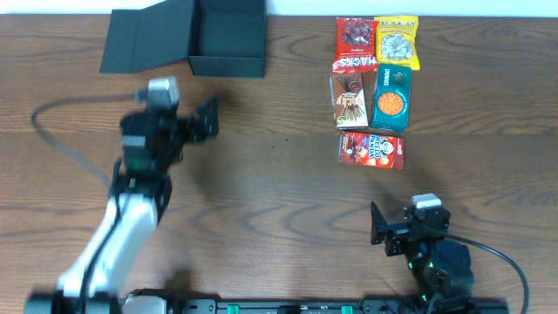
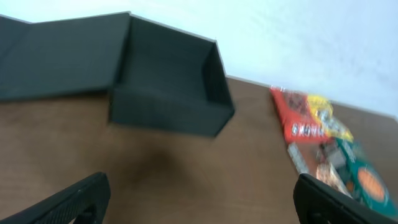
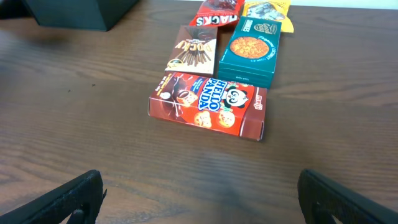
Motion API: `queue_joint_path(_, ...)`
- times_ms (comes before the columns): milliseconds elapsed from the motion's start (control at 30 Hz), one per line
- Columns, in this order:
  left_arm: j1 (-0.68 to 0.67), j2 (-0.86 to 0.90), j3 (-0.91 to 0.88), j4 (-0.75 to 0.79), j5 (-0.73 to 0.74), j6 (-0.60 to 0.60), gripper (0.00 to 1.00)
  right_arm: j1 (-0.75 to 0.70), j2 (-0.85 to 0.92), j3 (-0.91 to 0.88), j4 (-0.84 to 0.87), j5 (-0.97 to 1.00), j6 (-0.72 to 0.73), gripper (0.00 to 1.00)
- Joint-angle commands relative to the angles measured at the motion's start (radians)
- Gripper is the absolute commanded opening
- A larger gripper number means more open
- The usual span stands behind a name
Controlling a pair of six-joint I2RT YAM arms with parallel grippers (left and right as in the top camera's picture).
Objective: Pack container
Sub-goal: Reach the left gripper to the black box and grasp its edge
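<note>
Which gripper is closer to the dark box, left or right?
Left. The left gripper sits just below the container in the overhead view; the right gripper is far off, near the front edge of the table.

Even, soft light, faint shadows — the left arm smears with motion blur overhead, and the left wrist view is soft throughout.
</note>
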Motion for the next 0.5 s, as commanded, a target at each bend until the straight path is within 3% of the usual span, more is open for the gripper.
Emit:
queue_joint_path(0,-0.003,0.152,0.172,-0.014,0.0,-0.128,0.95,-0.006,-0.006,-0.009,-0.002,0.011,-0.015,0.99)
queue_joint_path(200,-0.008,0.439,0.547,-0.189,0.007,-0.298,0.96,-0.006,-0.006,-0.009,-0.002,0.011,-0.015,0.99)
queue_joint_path(333,-0.028,0.6,0.784,-0.303,0.008,-0.321,0.95,-0.006,-0.006,-0.009,-0.002,0.011,-0.015,0.99)
queue_joint_path(467,-0.058,0.697,0.906,-0.285,0.046,-0.322,0.95,-0.006,-0.006,-0.009,-0.002,0.011,-0.015,0.99)
